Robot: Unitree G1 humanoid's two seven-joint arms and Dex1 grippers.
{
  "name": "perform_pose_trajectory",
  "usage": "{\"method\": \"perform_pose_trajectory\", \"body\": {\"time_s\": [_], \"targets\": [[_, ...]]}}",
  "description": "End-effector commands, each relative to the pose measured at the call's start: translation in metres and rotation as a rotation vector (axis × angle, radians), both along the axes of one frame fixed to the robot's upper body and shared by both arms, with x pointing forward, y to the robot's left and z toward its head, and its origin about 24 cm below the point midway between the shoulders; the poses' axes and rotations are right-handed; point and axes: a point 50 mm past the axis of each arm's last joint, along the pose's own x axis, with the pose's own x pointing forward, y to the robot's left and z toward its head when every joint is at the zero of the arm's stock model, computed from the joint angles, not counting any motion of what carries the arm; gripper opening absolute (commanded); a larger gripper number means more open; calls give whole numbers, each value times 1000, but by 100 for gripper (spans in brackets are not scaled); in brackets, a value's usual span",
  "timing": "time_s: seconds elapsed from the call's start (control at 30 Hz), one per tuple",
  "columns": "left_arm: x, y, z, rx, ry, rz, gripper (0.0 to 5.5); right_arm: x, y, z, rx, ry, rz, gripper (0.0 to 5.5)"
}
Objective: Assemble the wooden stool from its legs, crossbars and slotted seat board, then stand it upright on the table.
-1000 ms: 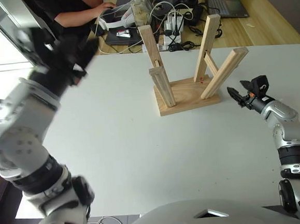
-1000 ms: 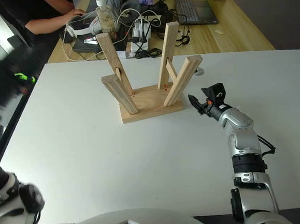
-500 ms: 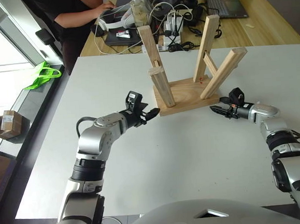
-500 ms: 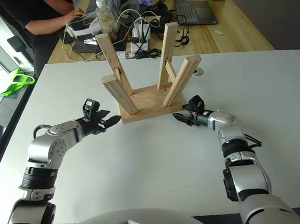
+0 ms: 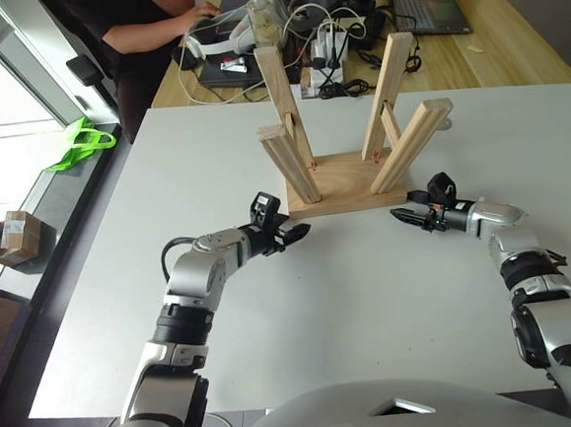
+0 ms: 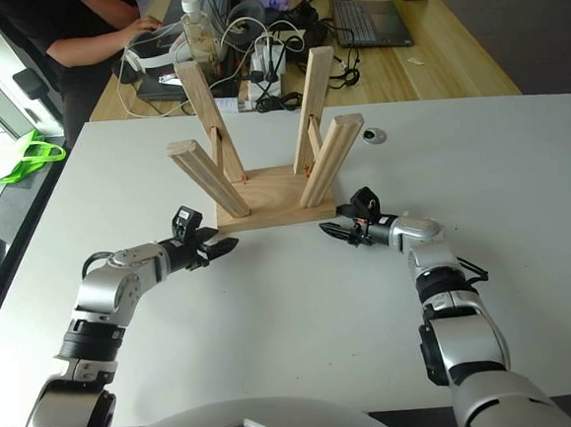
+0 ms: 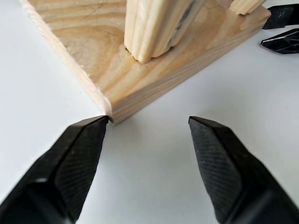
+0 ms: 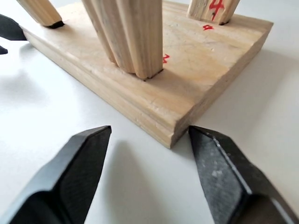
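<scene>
The wooden stool lies upside down on the white table, its seat board (image 5: 343, 184) flat and several legs (image 5: 275, 86) sticking up with crossbars between them. My left gripper (image 5: 297, 234) is open at the board's near left corner; in the left wrist view its fingertips (image 7: 93, 128) straddle that corner (image 7: 105, 105), one almost touching it. My right gripper (image 5: 401, 214) is open at the near right corner, and the right wrist view shows the board's corner (image 8: 177, 130) between the open fingers (image 8: 88, 144). Nothing is held.
Behind the table stands a wooden desk (image 5: 510, 47) crowded with laptops, cables and a bottle (image 5: 264, 17), with a person seated at it. A small round cap (image 6: 373, 135) lies on the table behind the stool. The table's left edge (image 5: 100, 238) drops to the floor.
The left arm came down from high on the left to the board's near left corner. The right gripper closed in on the right corner. The stool shifted and turned slightly leftward.
</scene>
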Motion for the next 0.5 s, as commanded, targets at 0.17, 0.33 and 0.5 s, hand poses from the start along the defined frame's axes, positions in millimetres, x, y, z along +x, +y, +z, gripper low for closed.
{"method": "perform_pose_trajectory", "body": {"time_s": [0.17,0.33,0.5], "targets": [[-20,-7,44,-22,-148,-45,322,-24,16,36,126,-116,56,312],[-25,-4,62,22,-211,-53,322,-35,22,60,126,-171,85,312],[-23,-3,80,30,-280,-38,322,-39,26,76,134,-196,110,312]]}}
